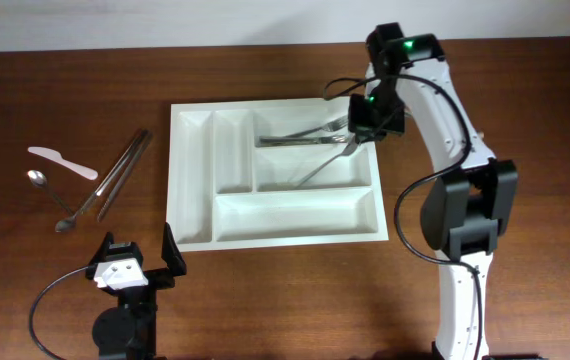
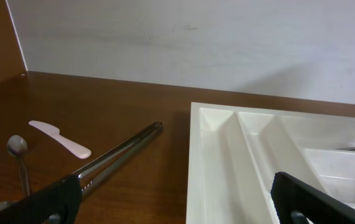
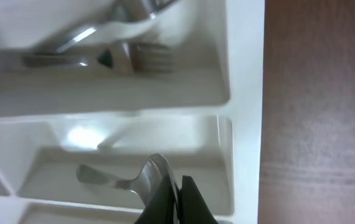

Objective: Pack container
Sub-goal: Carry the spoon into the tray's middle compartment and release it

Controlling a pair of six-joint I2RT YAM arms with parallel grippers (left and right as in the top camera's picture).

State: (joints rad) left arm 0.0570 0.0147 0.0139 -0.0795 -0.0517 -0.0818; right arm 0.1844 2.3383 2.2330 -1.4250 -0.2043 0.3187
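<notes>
Cutlery lies loose near the worktop's left edge: one white plastic knife (image 1: 62,162), two loose spoons (image 1: 37,179) crossing each other, and two long steel pieces (image 1: 117,176) side by side and touching. These are the two arms of a pair of tongs.

At the near edge, left of centre, the left gripper (image 1: 140,262) hovers with its fingers (image 2: 47,200) spread wide. They hold nothing and touch nothing.

One container (image 1: 174,170) sits flat in the middle of the worktop, closer to the far edge. It has five compartments: two narrow ones on its left and three long ones. Both narrow ones and the nearest long one show bare white floor. The farthest long one holds overlapping forks (image 1: 310,134), at least two; an exact count cannot be made. The middle long one holds one held spoon (image 1: 323,166), lying slantwise.

Over the container's far right corner, the right gripper (image 1: 373,118) points down. Its fingers (image 3: 193,202) are drawn together to a thin seam, apparently pinching the bowl rim of that spoon.
</notes>
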